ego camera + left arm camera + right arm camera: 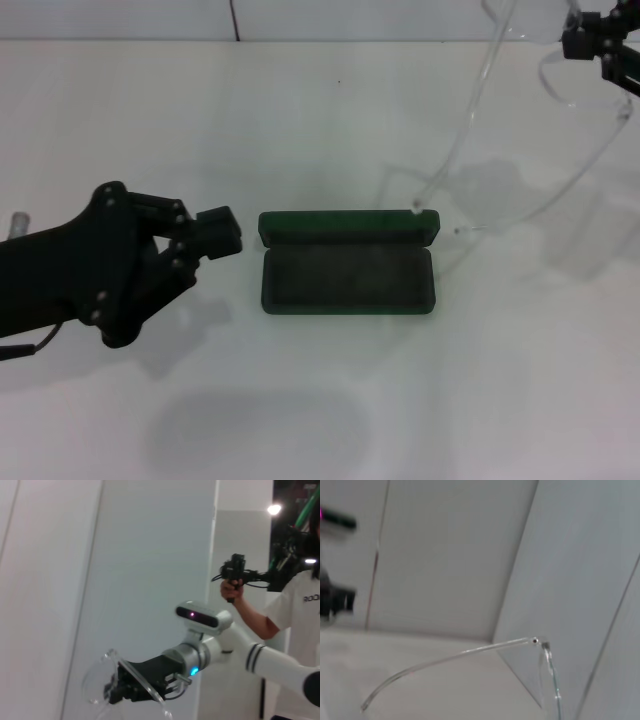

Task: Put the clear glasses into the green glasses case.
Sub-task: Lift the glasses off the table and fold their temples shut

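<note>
The green glasses case (346,272) lies open mid-table, dark lining up, lid standing at its far side. My right gripper (590,45), high at the far right, is shut on the clear glasses (468,120). Their long arms hang down, and one tip reaches the case's far right corner. The left wrist view shows the same right gripper (117,690) clamped on the clear glasses (97,680). The right wrist view holds only a thin arm and lens edge of the clear glasses (460,654). My left gripper (220,232) is shut in the air, just left of the case, holding nothing.
The white table (330,120) ends in a far edge near the head view's top. In the left wrist view a person (295,610) stands behind the right arm, holding a black hand-held device (233,572). White wall panels fill both wrist views.
</note>
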`<control>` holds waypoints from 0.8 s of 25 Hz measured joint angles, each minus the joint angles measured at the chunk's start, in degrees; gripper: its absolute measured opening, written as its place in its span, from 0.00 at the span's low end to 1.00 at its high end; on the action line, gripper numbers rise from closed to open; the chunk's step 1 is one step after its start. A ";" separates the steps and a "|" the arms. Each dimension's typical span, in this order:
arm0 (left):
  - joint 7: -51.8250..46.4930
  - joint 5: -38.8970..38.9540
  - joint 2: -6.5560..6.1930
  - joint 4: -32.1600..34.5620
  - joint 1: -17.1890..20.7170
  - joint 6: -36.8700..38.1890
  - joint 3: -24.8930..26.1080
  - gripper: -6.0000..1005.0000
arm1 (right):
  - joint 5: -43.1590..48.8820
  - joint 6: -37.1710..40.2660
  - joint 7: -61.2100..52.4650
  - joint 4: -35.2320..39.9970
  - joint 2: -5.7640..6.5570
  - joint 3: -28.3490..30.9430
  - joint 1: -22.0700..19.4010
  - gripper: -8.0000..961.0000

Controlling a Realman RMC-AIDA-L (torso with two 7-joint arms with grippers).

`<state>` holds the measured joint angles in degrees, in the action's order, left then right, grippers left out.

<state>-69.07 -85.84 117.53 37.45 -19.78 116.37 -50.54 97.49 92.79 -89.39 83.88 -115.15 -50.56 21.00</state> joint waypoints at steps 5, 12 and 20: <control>-0.18 1.90 0.21 0.00 -0.91 0.08 -3.01 0.04 | -3.92 5.55 6.16 -16.81 0.56 4.67 3.80 0.08; -0.17 6.99 0.30 1.11 -2.71 0.09 -8.81 0.04 | -3.97 8.83 10.64 -28.40 1.18 4.31 6.85 0.08; -1.68 7.59 1.81 3.75 -4.83 0.07 -9.75 0.04 | -3.20 9.54 11.85 -32.96 0.60 -0.27 8.06 0.08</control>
<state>-70.75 -78.25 119.34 41.19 -24.61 116.44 -60.29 94.29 102.32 -77.54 50.92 -114.55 -50.83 29.06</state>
